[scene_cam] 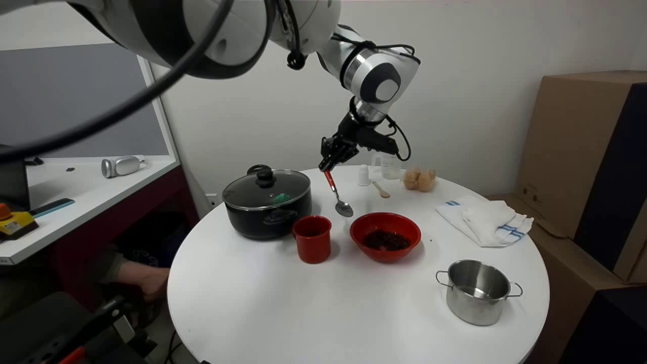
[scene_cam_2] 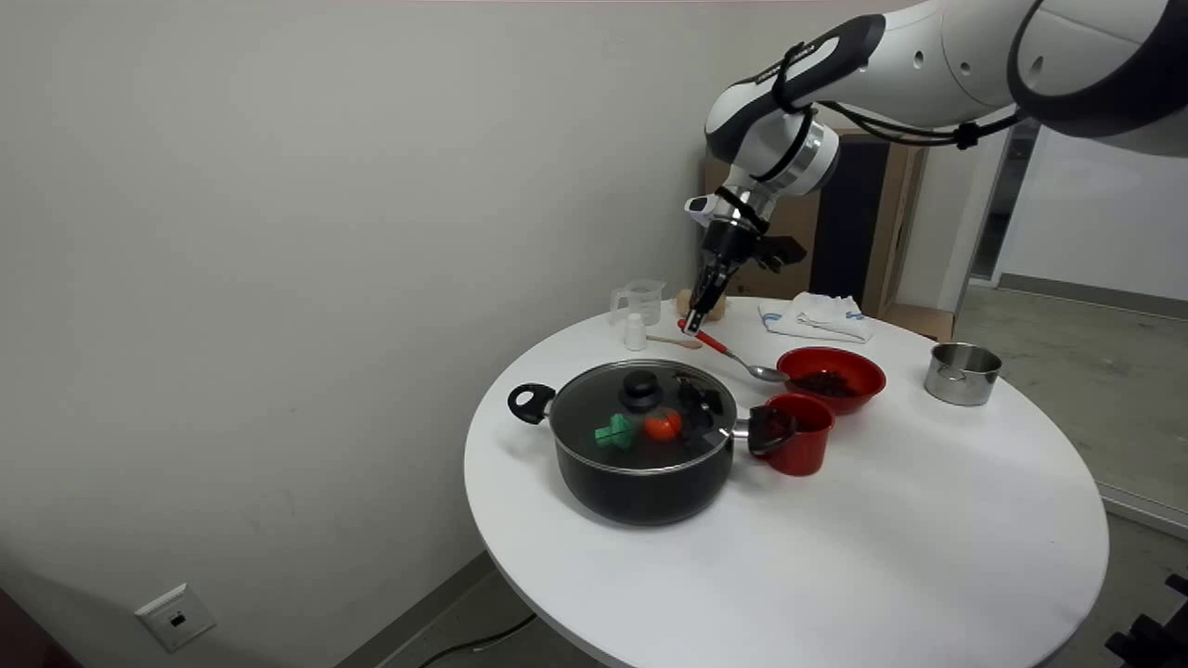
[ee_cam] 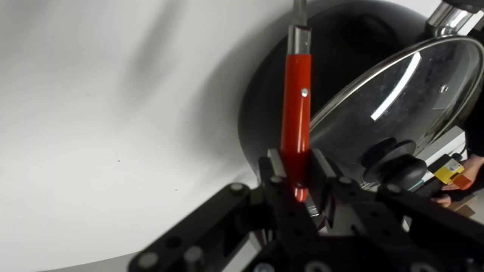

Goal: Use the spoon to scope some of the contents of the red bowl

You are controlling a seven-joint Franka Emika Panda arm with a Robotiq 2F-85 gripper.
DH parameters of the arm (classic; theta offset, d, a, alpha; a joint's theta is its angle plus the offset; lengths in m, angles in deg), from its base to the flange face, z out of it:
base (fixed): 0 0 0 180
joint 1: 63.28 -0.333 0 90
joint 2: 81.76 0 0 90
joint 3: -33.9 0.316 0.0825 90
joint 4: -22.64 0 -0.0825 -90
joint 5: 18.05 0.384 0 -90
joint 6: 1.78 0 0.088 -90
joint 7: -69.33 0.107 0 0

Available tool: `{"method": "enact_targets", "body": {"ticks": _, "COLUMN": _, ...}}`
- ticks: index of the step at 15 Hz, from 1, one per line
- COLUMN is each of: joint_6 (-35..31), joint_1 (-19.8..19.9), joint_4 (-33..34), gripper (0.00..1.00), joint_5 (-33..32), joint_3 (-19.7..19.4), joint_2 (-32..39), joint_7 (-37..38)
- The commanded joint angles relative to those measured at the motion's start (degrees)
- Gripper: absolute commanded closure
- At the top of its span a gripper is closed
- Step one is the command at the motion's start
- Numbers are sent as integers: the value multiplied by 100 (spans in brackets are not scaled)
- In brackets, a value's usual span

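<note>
My gripper (scene_cam: 326, 167) is shut on the red handle of the spoon (scene_cam: 344, 209). It also shows in an exterior view (scene_cam_2: 692, 325). The spoon hangs tilted, with its steel scoop low and pointing away from the gripper. In the wrist view the red handle (ee_cam: 297, 102) sits between the fingers (ee_cam: 297, 162), and the scoop is out of frame. The red bowl (scene_cam: 361, 246) stands on the table with dark contents (scene_cam: 386, 240) inside. The scoop is beside the bowl, outside its rim; in an exterior view it overlaps the bowl's edge (scene_cam_2: 840, 405). The wrist view does not show the bowl.
A black pot (scene_cam: 265, 225) with a glass lid and a red cup (scene_cam: 314, 247) stand beside the bowl. A small steel pot (scene_cam: 475, 308) and a white towel (scene_cam: 480, 217) lie beyond it. A wooden spoon (scene_cam: 381, 190), white bottle (scene_cam: 363, 176) and clear jug (scene_cam: 390, 167) are behind.
</note>
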Motion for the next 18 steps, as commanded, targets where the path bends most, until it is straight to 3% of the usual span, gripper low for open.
{"method": "enact_targets", "body": {"ticks": 1, "joint_6": 345, "joint_1": -46, "joint_4": -97, "gripper": 95, "joint_5": -197, "joint_3": -200, "joint_2": -401, "joint_7": 286}}
{"method": "enact_targets", "body": {"ticks": 6, "joint_6": 648, "joint_1": -46, "joint_4": -147, "gripper": 95, "joint_5": -426, "joint_3": -398, "joint_2": -645, "joint_7": 221}}
{"method": "enact_targets", "body": {"ticks": 8, "joint_6": 613, "joint_1": -18, "joint_4": -218, "gripper": 95, "joint_5": -671, "joint_3": -486, "joint_2": -718, "joint_7": -246}}
{"method": "enact_targets", "body": {"ticks": 13, "joint_6": -149, "joint_1": -16, "joint_4": -474, "gripper": 95, "joint_5": -1215, "joint_3": -719, "joint_2": -748, "joint_7": -1011}}
{"method": "enact_targets", "body": {"ticks": 18, "joint_6": -883, "joint_1": 304, "joint_4": -897, "gripper": 95, "joint_5": -898, "joint_3": -532, "joint_2": -726, "joint_7": -1517}}
